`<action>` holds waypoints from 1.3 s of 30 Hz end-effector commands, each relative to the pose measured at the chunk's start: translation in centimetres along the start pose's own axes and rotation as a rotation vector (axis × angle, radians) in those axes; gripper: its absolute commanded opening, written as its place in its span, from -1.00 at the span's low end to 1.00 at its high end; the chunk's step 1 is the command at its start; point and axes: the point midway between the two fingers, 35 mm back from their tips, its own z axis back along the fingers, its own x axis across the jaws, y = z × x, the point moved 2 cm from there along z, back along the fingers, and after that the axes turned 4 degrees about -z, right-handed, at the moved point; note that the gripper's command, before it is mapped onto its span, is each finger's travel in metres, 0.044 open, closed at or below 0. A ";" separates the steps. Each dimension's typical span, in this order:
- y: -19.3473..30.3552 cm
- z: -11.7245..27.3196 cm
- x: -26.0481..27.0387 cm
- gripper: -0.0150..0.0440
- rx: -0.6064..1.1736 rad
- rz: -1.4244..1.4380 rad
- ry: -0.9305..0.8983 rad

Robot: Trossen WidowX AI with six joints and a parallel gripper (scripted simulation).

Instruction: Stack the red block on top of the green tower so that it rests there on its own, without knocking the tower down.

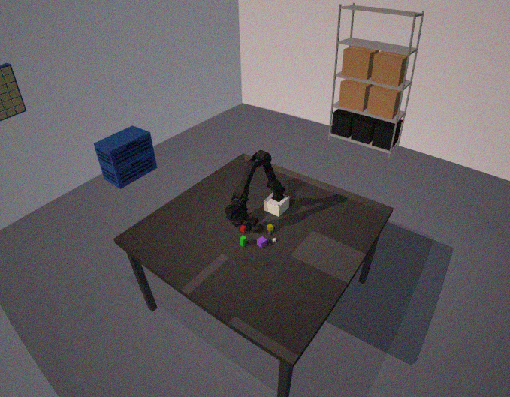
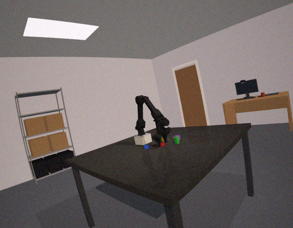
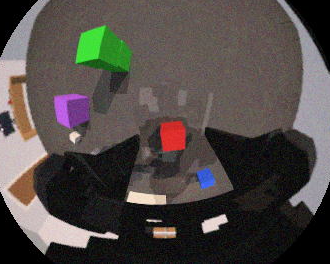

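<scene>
The red block [image 1: 242, 228] [image 2: 162, 144] [image 3: 173, 136] sits on the table. My gripper [image 3: 173, 134] is open, pointing down, with nothing held. In the wrist view the red block shows in the gap between the fingertips; the fingers are low near it in the top and exterior views. The exact height of the fingertips over the table is hard to tell. The green tower [image 1: 242, 240] [image 2: 176, 140] [image 3: 100, 49] stands upright, apart from the red block and farther from the arm's base. It looks like two green blocks, one on the other, slightly out of line.
A purple block [image 1: 261, 242] [image 3: 71, 110] stands beside the tower, with a small white piece [image 1: 273, 240] [image 3: 75, 136] near it. A yellow block [image 1: 270, 227] stands nearer the white base [image 1: 276, 206]. A blue block [image 2: 146, 146] [image 3: 205, 178] lies on the base side of the red block.
</scene>
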 end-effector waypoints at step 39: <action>0.3 -0.7 0.0 -0.34 0.007 0.005 0.004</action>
